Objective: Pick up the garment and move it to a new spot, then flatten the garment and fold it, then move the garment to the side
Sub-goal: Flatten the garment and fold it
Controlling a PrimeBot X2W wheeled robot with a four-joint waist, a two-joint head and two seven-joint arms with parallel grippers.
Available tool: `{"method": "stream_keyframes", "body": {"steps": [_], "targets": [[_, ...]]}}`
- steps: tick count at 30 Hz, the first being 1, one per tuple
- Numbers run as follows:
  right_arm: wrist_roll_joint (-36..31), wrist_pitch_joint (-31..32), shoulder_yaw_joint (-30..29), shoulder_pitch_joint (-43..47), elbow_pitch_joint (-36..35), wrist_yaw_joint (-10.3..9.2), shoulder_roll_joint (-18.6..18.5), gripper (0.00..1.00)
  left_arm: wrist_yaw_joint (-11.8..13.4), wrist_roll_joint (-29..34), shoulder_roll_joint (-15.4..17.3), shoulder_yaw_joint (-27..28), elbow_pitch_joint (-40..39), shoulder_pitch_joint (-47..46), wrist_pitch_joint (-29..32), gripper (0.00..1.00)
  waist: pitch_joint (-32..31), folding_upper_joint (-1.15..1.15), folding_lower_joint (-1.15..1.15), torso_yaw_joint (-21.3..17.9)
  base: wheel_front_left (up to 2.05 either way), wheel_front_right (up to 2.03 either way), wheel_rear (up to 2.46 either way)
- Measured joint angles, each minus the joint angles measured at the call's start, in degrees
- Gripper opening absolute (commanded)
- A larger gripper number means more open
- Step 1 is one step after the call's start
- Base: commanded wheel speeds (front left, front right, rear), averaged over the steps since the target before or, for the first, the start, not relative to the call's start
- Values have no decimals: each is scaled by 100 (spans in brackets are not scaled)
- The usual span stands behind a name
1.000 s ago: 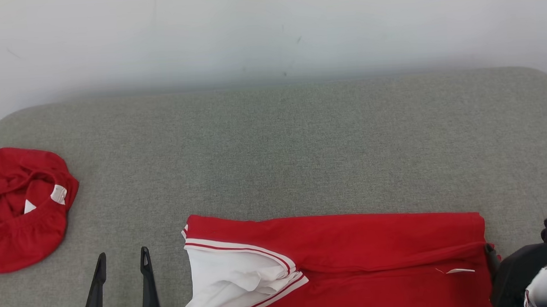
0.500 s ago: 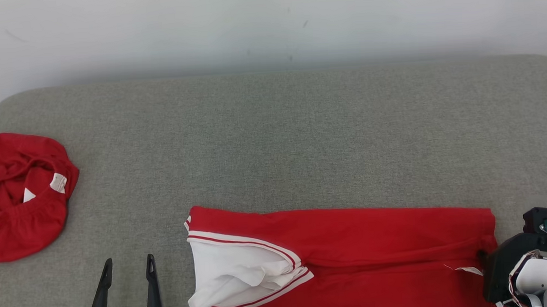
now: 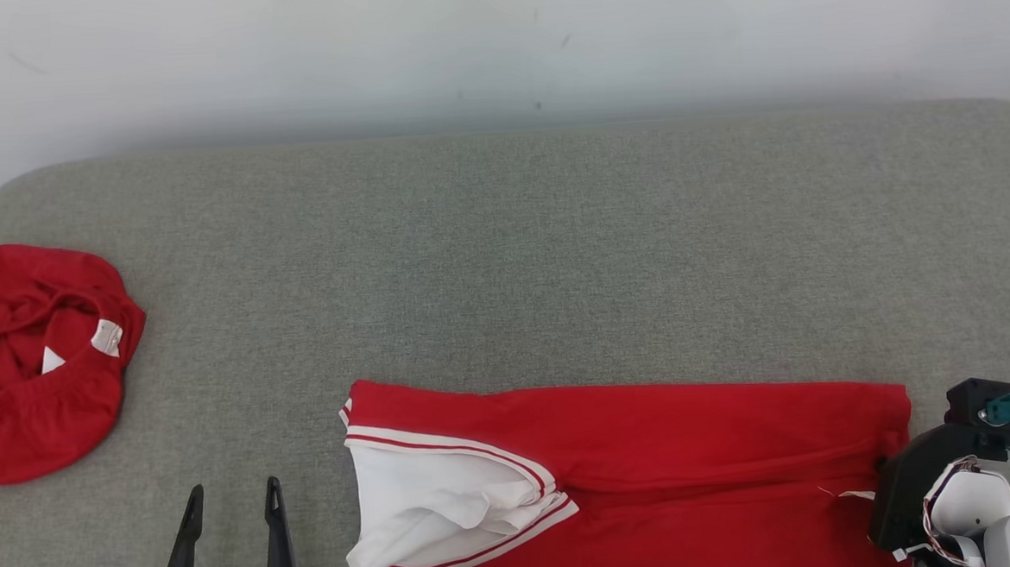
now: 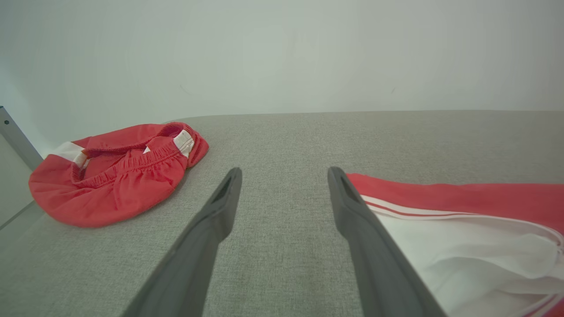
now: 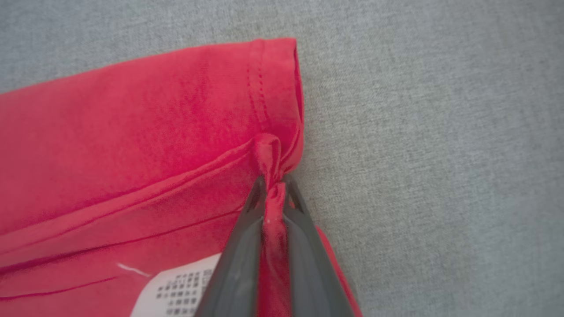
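Note:
The garment (image 3: pixel 652 449), red with a white panel edged in red stripes at its left end, lies flat along the near edge of the grey padded surface (image 3: pixel 504 258). My right gripper (image 3: pixel 888 464) sits at the garment's right edge. In the right wrist view the right gripper (image 5: pixel 273 181) is shut on a pinched ridge of red cloth beside the hem of the garment (image 5: pixel 154 132). My left gripper (image 3: pixel 231 492) stands open above the bare surface, just left of the white panel. In the left wrist view the left gripper (image 4: pixel 284 171) holds nothing, and the garment (image 4: pixel 462 207) lies to its right.
A second red garment (image 3: pixel 34 369) lies crumpled at the far left edge, and the left wrist view has this second garment (image 4: pixel 114 180) at its left. A pale wall (image 3: pixel 492 42) rises behind the surface. A white care label (image 5: pixel 180 286) lies near my right fingers.
My right gripper has shut on a fold at the garment's right edge and its wrist has shifted slightly left. The head camera tilted a little early on. The left gripper stays open.

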Motion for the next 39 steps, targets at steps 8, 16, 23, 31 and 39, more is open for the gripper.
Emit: {"method": "stream_keyframes", "body": {"steps": [8,16,23,31,39], "targets": [[-135,-280,-431,-248,99,23,-8,0,-46,15,-31,58,40,-26,-1,100,35,0,0,-84,0,0,0],[-860,-745,-1951,-410,-275,18,-34,0,-100,32,-57,76,65,-29,-1,100,70,1,1,-124,0,0,0],[-1238,-1040,-2464,-463,-824,18,76,0,-105,32,-80,82,93,-48,-1,100,77,2,1,-113,0,0,0],[-278,-448,-992,120,-1694,18,303,0,-134,32,-102,86,154,-46,0,100,-24,1,0,-116,0,0,0],[598,-108,757,603,-2264,16,311,0,-147,19,-124,70,202,-46,-1,100,-84,1,0,-76,0,0,0]]}}
